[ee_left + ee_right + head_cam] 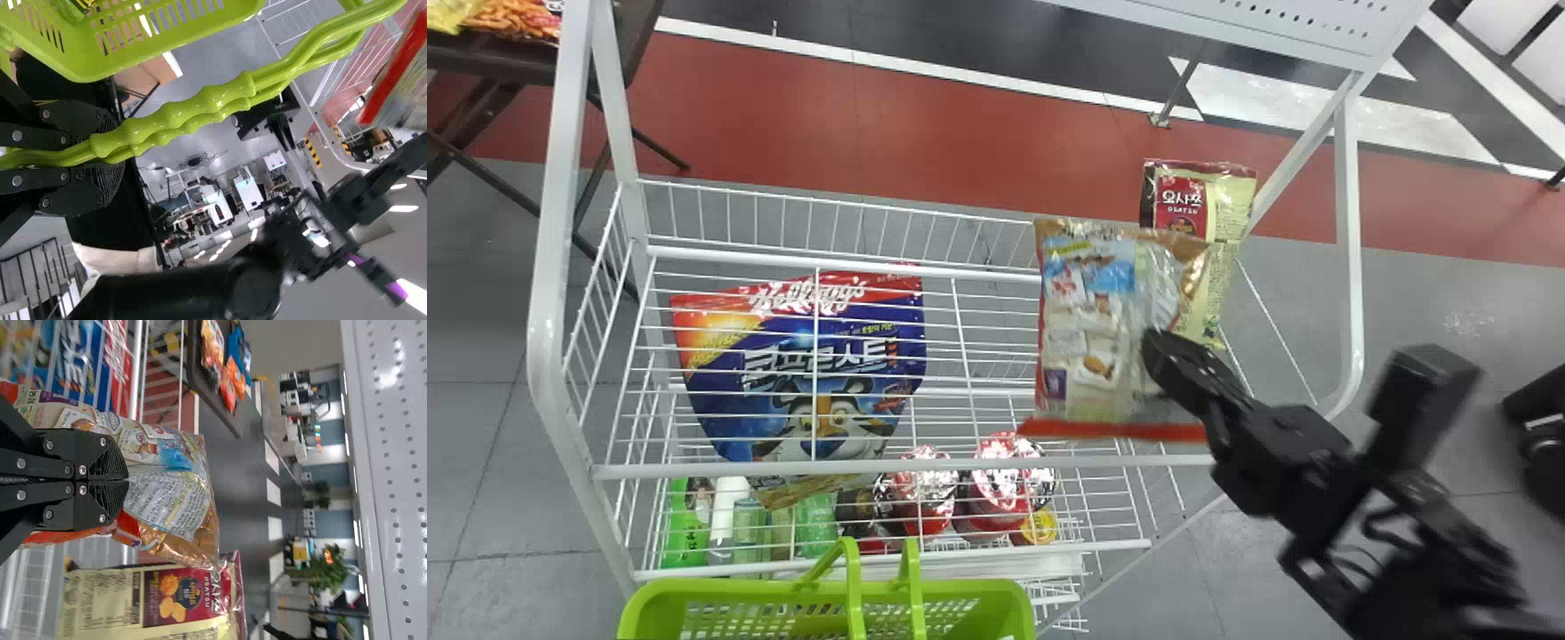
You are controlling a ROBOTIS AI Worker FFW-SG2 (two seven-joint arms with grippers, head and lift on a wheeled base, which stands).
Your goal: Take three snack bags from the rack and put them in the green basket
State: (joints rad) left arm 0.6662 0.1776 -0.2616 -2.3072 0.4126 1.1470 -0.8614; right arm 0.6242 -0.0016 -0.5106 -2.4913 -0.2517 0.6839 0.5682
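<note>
At the near edge of the head view the green basket (1018,604) sits in front of the rack (1352,222), its handles (911,578) standing up against the rack's near side. The left gripper (119,148) clenches those handles, both passing between its fingers.

Farther out and to the right, the right gripper (1158,351) grasps a brown-and-clear snack bag (1089,329) with a red strip along its near end. In the right wrist view its fingers are closed, with the bag's wrapper pinched between them. The bag is over the right part of the rack, well apart from the basket.

The rack's near rail (738,468) and wire front lie between the basket and a large blue-and-red bag (809,364), which leans in the left part of the wire tier. Lower down, seen through the wires, are a green bottle (687,524), red-lidded cups (1000,484) and a yellow-lidded cup (1039,526).

Just behind the held bag, and partly covered by it, a cream-and-red snack bag (1232,213) stands at the rack's right side. A white perforated panel (1298,27) spans the rack above.

Beyond the rack, on the left, a dark table (489,55) bears orange snack packs (511,22). Farther off, the right wrist view shows a leafy plant (327,570).
</note>
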